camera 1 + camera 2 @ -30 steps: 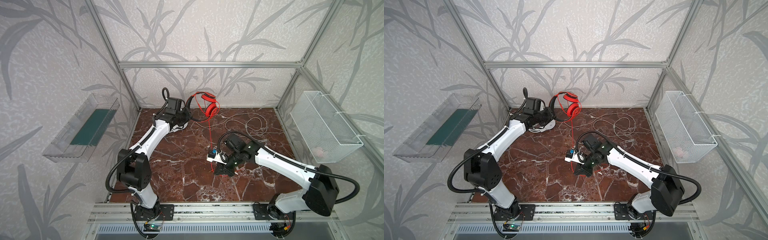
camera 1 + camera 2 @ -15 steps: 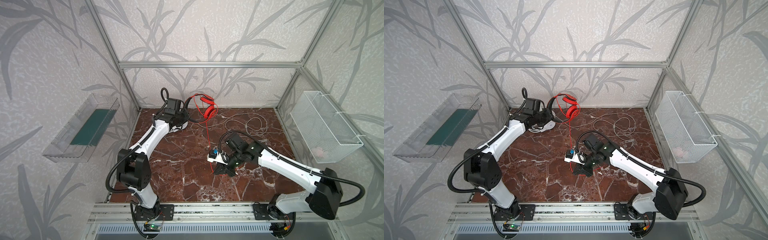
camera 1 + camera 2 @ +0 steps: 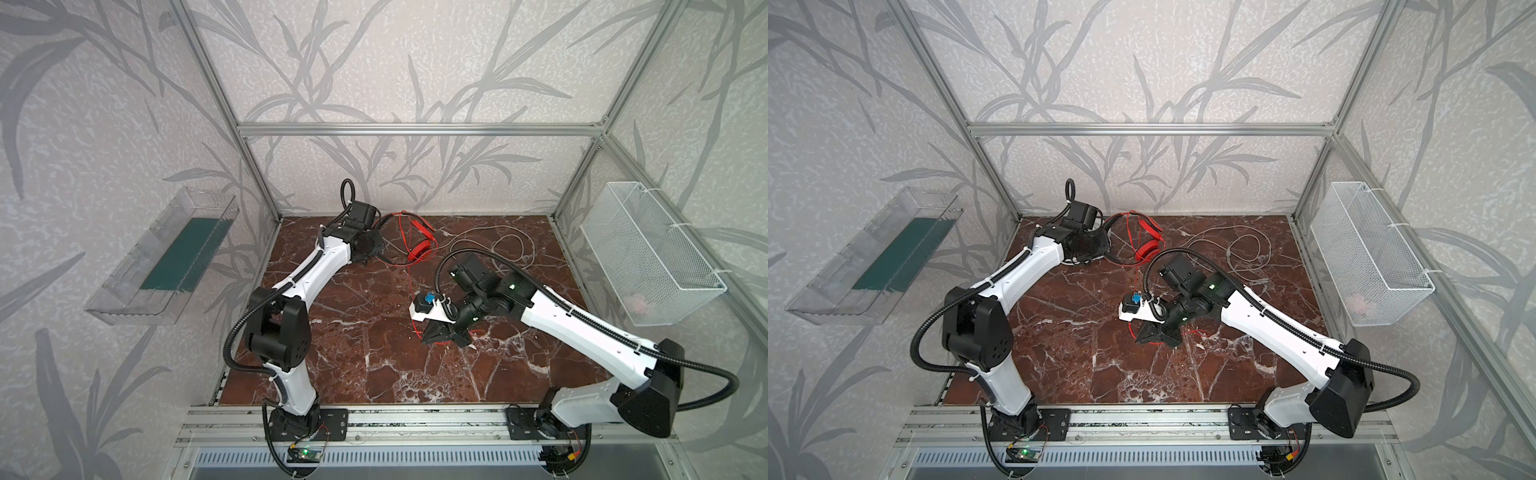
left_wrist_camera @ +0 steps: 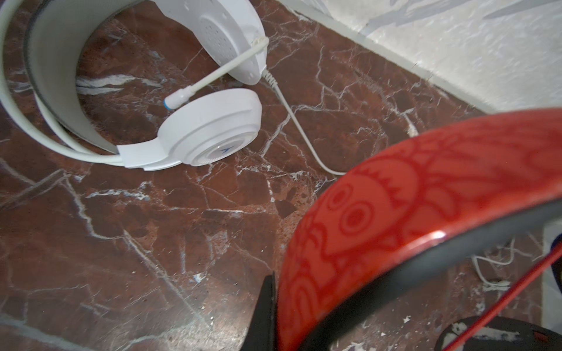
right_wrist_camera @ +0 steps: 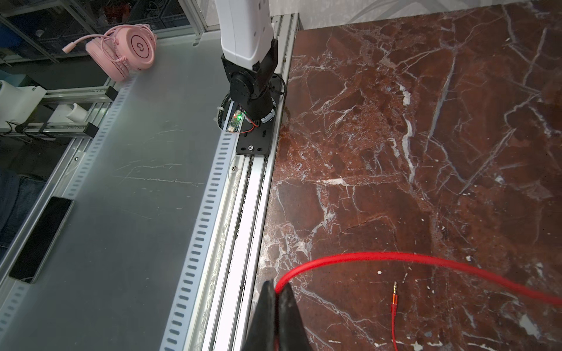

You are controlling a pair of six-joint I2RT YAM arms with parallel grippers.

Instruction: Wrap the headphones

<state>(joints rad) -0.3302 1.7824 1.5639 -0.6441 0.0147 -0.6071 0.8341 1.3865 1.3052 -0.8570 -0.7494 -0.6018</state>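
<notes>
Marble tabletop (image 3: 357, 353), red cable (image 5: 380, 256) pinched in right pincer (image 5: 276, 307)

No legible words or numbers; a blue arrowhead emblem (image 4: 226, 149) marks the white plastic headphones (image 4: 209, 130), a ringed swirl (image 5: 140, 46) the pink headphones (image 5: 121, 53).

The white-and-black left arm (image 3: 309, 276) rises from its base at the front rail, bends at the elbow and stretches toward the far left corner. There its black left gripper (image 3: 371, 248) is clamped on the band of the red headphones (image 4: 425, 194). The white-and-black right arm (image 3: 582, 326) reaches toward the middle, wrist turned down. Its black right gripper (image 5: 275, 293) is pinched tight on the thin red cable (image 5: 395, 256).
</notes>
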